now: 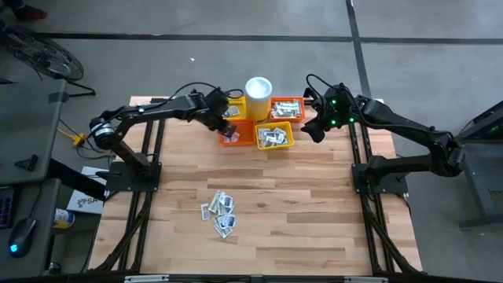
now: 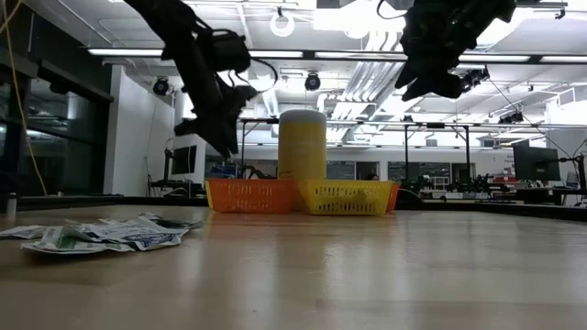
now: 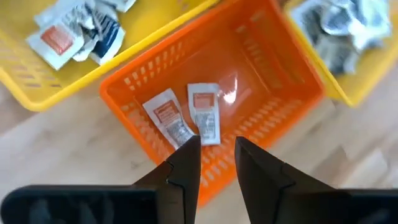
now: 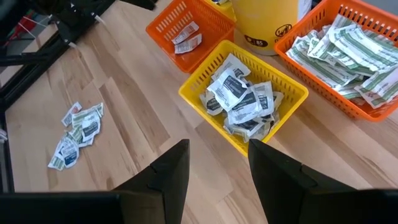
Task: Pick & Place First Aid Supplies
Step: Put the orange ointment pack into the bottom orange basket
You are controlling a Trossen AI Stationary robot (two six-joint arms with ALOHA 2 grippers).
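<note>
I am holding the left gripper (image 3: 217, 158) above the orange basket (image 3: 273, 93) because this looks like the drop point for packets with the red label. Its jaws are standing partly open with nothing between them, and two sachets (image 3: 186, 115) are lying flat on the basket floor just beyond the fingertips, one beside the other. I am judging that as a release just made, so the gap is there to let a packet fall clear.

The baskets are grouped around the cup (image 1: 258, 96) at the far edge of the table (image 1: 314, 228), each taking its own kind, which is why I am sorting rather than dumping. From the right wrist, a yellow basket (image 4: 292, 93) is holding dark-printed sachets just ahead of that arm's jaws, and a second orange basket (image 4: 311, 37) further on is holding green-printed ones.

I am parking the right gripper (image 1: 314, 130) in the air just beside the yellow basket, jaws open and empty, keeping it out of the left arm's way.

The loose pile (image 1: 220, 211) of remaining supplies is lying on the bare wood, well apart from both grippers and toward the near side. Neither pair of jaws is anywhere near it, so I am expecting the next pick to need a long reach back across the table.
</note>
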